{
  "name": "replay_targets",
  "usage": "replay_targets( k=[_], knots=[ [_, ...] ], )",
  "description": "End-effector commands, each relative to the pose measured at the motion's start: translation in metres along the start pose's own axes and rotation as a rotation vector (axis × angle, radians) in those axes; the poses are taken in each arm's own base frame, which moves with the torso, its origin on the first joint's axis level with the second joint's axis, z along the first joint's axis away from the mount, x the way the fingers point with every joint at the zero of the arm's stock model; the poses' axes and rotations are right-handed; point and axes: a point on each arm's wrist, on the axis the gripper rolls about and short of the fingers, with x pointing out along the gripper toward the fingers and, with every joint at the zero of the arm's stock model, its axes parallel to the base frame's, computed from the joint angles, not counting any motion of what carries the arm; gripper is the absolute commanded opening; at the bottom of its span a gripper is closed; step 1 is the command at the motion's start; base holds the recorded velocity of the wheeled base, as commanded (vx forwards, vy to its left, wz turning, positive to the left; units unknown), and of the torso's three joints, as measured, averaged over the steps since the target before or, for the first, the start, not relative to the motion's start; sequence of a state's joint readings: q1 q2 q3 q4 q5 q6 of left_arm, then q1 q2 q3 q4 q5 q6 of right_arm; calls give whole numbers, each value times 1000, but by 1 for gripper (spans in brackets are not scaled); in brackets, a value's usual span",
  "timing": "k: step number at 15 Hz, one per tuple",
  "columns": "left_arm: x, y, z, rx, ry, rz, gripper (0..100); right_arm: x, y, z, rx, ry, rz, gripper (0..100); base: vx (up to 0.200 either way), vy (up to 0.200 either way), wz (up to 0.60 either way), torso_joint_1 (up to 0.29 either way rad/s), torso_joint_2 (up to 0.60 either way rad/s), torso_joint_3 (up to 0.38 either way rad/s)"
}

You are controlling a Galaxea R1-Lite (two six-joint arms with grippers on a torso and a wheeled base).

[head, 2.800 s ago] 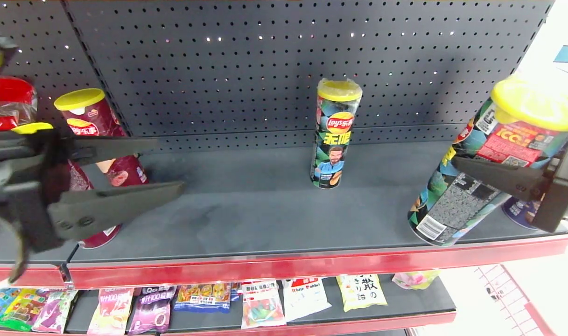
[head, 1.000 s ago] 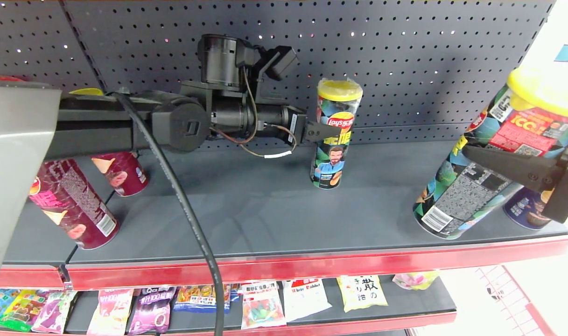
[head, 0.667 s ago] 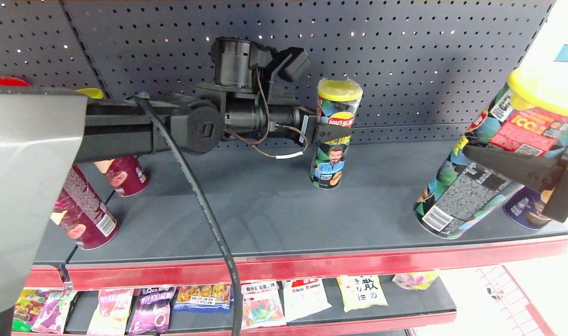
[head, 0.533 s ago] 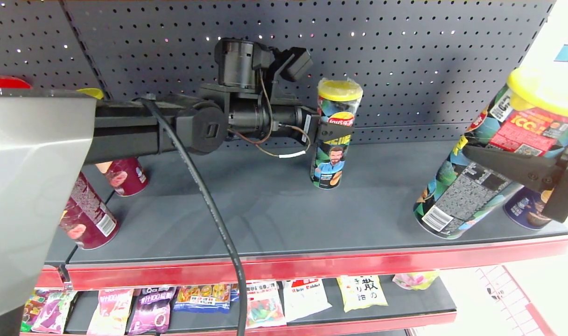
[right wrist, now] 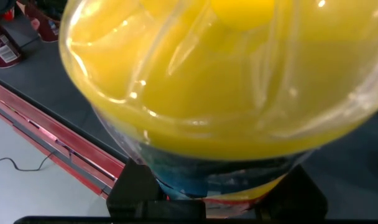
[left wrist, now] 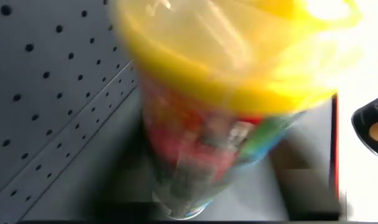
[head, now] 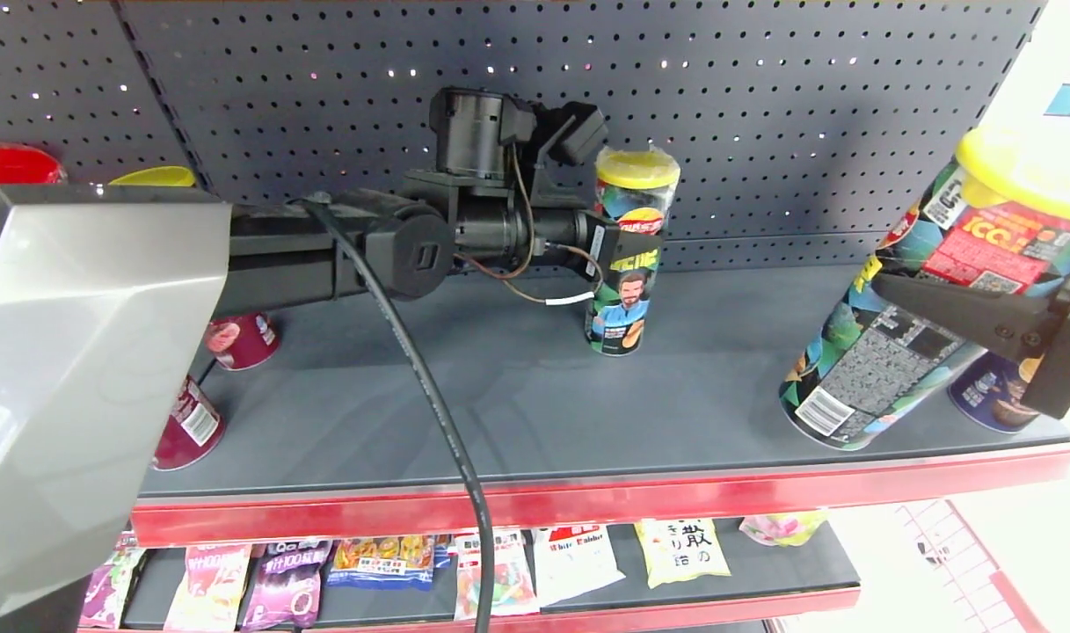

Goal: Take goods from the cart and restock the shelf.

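A chip can with a yellow lid [head: 624, 299] stands at the back of the grey shelf [head: 517, 404]. My left arm stretches across from the left, and my left gripper [head: 636, 248] is open around this can's upper half, one finger [head: 642, 251] crossing its front. The left wrist view has the same can [left wrist: 201, 143] very close. My right gripper [head: 886, 294] is shut on a second, tilted chip can [head: 895, 343] at the shelf's right front, its base at the shelf surface. That can's lid [right wrist: 226, 74] sits right under the right wrist camera.
Two maroon cans [head: 240, 338] [head: 187, 422] stand at the shelf's left, partly behind my left arm. A blue can [head: 983, 396] is behind the held can. The shelf has a red front lip [head: 587, 497] and a pegboard back. Snack bags [head: 578, 554] lie on the lower shelf.
My left arm swung from the front left to the back can and pushed its gripper around it; the can leaned slightly. My right arm shifted its can a little, then held still.
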State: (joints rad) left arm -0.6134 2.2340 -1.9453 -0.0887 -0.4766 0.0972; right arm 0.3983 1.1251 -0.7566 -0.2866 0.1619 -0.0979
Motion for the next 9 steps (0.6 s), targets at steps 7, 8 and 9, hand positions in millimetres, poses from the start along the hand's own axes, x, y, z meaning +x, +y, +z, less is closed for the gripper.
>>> replay_targets(
  k=[7,8,9],
  knots=[
    [-22,-4,22,16,-45,-50,0,1,0,2,-1,-5,2,0,0,0,0,0,0,0],
    [-27,-7,24,14,-42,-54,0,1,0,2,-1,-5,2,0,0,0,0,0,0,0],
    [-35,-15,26,13,-36,-68,0,1,0,2,-1,-5,2,0,0,0,0,0,0,0]
  ],
)
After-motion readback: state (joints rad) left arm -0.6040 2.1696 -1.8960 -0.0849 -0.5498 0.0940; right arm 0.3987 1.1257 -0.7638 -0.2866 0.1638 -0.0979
